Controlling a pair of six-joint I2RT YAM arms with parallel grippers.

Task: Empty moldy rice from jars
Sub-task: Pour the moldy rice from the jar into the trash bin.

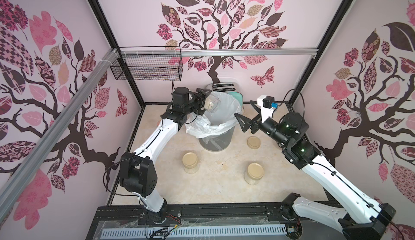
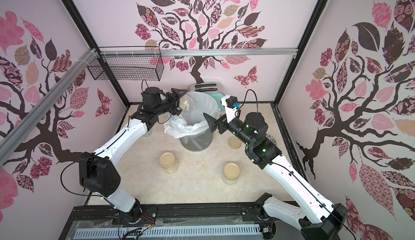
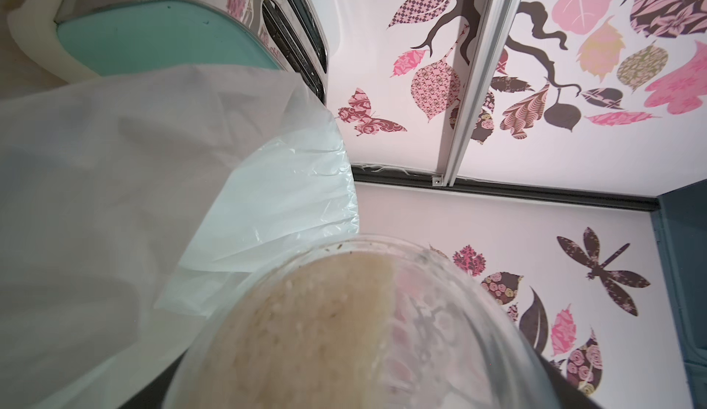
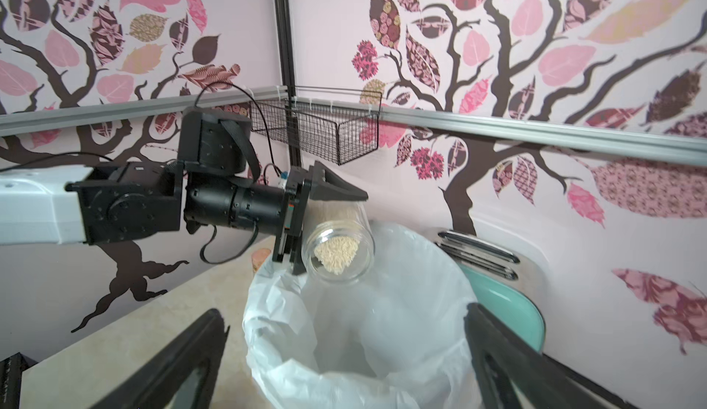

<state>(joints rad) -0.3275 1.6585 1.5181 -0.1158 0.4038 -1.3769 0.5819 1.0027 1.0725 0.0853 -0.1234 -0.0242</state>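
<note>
Left hand (image 1: pixel 204 103) (image 2: pixel 179 103) (image 4: pixel 317 227) was clamped on the open jar (image 1: pixel 213 105) (image 2: pixel 189 104) (image 4: pixel 338 252) (image 3: pixel 440 311), just above frame centre in both top views. The jar was tipped over with its mouth pointing toward the bin (image 1: pixel 215 142) (image 2: pixel 195 142), and it hung over the upper-left part of the bin's rim (contact with the liner (image 1: pixel 198 127) (image 4: pixel 401 311): couldn't tell). The rice (image 4: pixel 336 252) (image 3: pixel 306 330) sat as a pale heap on the low side of the glass.

Right hand (image 1: pixel 247 115) (image 4: pixel 346 311) was spread wide and held nothing. In a top view it was just right of the bin's rim, fingers aimed at the bin. In the right wrist view its two fingers framed the bin's mouth at the bottom of the frame.

On the bench (image 1: pixel 220 182) (image 2: pixel 197 182):
- The loose lid (image 1: pixel 253 142) (image 2: pixel 235 142) lay flat, right of the bin and below the right hand in frame.
- The left lidded jar (image 1: pixel 190 162) (image 2: pixel 168 162) stood upright, lower left of the bin.
- The right lidded jar (image 1: pixel 253 173) (image 2: pixel 231 173) stood upright at lower right, well apart from the other.
- Both lidded jars showed pale contents through the glass.

The toaster (image 1: pixel 222 86) stood behind the bin, against the back wall.
</note>
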